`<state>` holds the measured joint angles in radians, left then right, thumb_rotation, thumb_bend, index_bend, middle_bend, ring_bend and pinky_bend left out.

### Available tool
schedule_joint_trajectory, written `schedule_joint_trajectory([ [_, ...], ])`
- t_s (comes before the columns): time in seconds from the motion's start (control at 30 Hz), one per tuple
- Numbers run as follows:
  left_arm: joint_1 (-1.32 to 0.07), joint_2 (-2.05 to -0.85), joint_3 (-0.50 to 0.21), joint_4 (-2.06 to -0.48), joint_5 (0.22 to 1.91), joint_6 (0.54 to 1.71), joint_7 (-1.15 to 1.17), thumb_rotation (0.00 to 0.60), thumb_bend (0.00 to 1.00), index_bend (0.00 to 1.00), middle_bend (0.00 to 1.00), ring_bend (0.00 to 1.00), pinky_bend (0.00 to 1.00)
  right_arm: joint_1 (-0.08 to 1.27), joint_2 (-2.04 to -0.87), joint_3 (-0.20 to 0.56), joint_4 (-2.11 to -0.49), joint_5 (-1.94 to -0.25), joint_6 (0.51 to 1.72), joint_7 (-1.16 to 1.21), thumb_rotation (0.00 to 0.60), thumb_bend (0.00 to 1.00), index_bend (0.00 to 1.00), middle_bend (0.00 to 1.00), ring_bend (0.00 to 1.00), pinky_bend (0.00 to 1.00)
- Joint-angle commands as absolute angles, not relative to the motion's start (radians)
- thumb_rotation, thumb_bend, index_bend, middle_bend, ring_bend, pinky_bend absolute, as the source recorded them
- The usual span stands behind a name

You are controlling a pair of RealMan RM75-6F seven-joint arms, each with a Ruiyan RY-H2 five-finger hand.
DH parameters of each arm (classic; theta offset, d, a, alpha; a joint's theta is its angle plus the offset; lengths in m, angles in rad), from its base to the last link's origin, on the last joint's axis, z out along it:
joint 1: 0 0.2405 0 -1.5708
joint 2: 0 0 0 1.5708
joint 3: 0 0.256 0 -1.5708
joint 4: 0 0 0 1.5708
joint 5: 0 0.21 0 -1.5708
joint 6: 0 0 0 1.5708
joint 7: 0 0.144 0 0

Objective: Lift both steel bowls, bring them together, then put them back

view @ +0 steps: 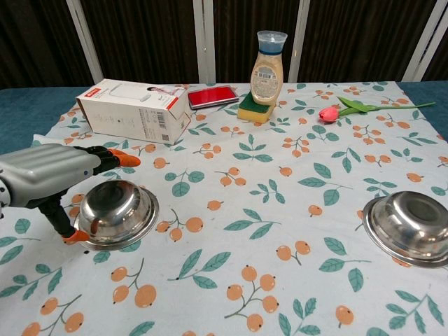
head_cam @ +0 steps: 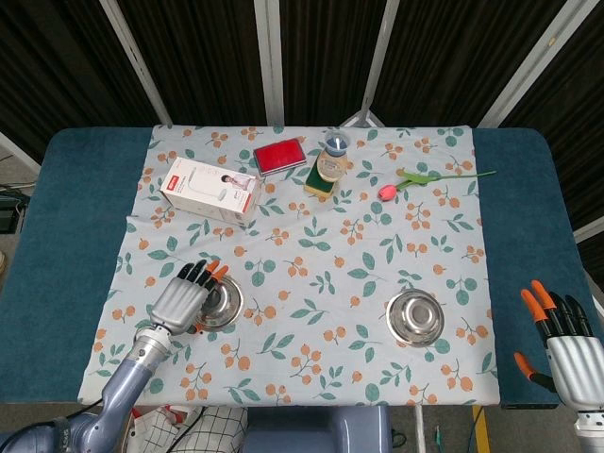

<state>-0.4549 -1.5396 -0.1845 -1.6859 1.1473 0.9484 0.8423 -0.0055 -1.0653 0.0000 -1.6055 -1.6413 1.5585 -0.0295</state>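
Observation:
Two steel bowls sit on the floral cloth. The left bowl [head_cam: 220, 302] [view: 117, 211] lies at the near left, the right bowl [head_cam: 415, 316] [view: 409, 224] at the near right. My left hand [head_cam: 184, 294] [view: 52, 175] is over the left bowl's outer side, fingers stretched above its rim and thumb down by its near-left edge; it holds nothing. My right hand [head_cam: 564, 344] hangs off the table's near right corner, fingers spread, well apart from the right bowl. The chest view does not show the right hand.
At the back stand a white box [head_cam: 209, 190] [view: 134, 110], a red case [head_cam: 279, 156] [view: 212, 96], a bottle on a yellow sponge [head_cam: 329, 167] [view: 267, 70] and a pink tulip [head_cam: 415, 181] [view: 350, 108]. Blue table cover [head_cam: 66, 236] flanks the cloth.

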Motion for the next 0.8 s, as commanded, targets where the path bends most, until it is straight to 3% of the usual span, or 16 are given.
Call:
schedule_joint_trajectory([
  [0.03, -0.492, -1.557, -0.182, -1.669, 1.098, 0.938, 0.884, 0.600, 0.16, 0.01, 0.03, 0.00, 0.10, -0.006, -1.064, 0.001, -1.606, -1.639, 1.560, -0.026, 0.600, 0.31, 0.00, 0.00, 0.00, 0.01],
  [0.17, -0.519, -1.569, -0.175, -1.661, 1.054, 0.932, 0.897, 0.600, 0.18, 0.09, 0.11, 0.04, 0.18, -0.006, -1.060, 0.001, -1.606, -1.635, 1.559, -0.019, 0.600, 0.31, 0.00, 0.00, 0.00, 0.01],
  [0.33, -0.553, -1.586, -0.158, -1.652, 1.000, 0.949, 0.934, 0.600, 0.23, 0.25, 0.31, 0.24, 0.44, -0.008, -1.053, 0.002, -1.609, -1.633, 1.567, -0.002, 0.600, 0.31, 0.00, 0.00, 0.00, 0.01],
  [0.53, -0.585, -1.607, -0.143, -1.644, 0.956, 0.990, 0.956, 0.600, 0.30, 0.40, 0.50, 0.41, 0.63, -0.007, -1.049, 0.002, -1.608, -1.630, 1.566, 0.008, 0.600, 0.31, 0.00, 0.00, 0.00, 0.01],
  [0.8, -0.597, -1.574, -0.118, -1.670, 1.057, 1.034, 0.863, 0.600, 0.35, 0.46, 0.60, 0.49, 0.71, -0.005, -1.053, 0.008, -1.607, -1.615, 1.563, -0.002, 0.600, 0.31, 0.00, 0.00, 0.00, 0.01],
])
